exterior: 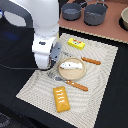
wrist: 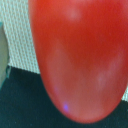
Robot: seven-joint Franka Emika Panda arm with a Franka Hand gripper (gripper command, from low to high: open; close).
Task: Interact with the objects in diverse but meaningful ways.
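A red tomato (wrist: 80, 55) fills almost the whole wrist view, very close to the camera, with woven mat and black table behind it. In the exterior view the tomato is hidden behind my gripper (exterior: 51, 65), which hangs low over the mat's edge on the exterior view's left. Its fingers do not show clearly in either view. A white fish (exterior: 71, 64) lies on a round wooden plate (exterior: 73, 73) just beside the gripper. A yellow packet (exterior: 76, 43) with a red label lies at the far side of the mat. An orange-brown bread loaf (exterior: 61, 98) lies near the front.
A beige woven mat (exterior: 102, 80) covers the black table. A wooden-handled knife (exterior: 91, 61) and fork (exterior: 75, 84) lie beside the plate. Two grey pots (exterior: 95, 14) stand on a brown board at the back, a bowl (exterior: 125, 19) at the exterior view's right.
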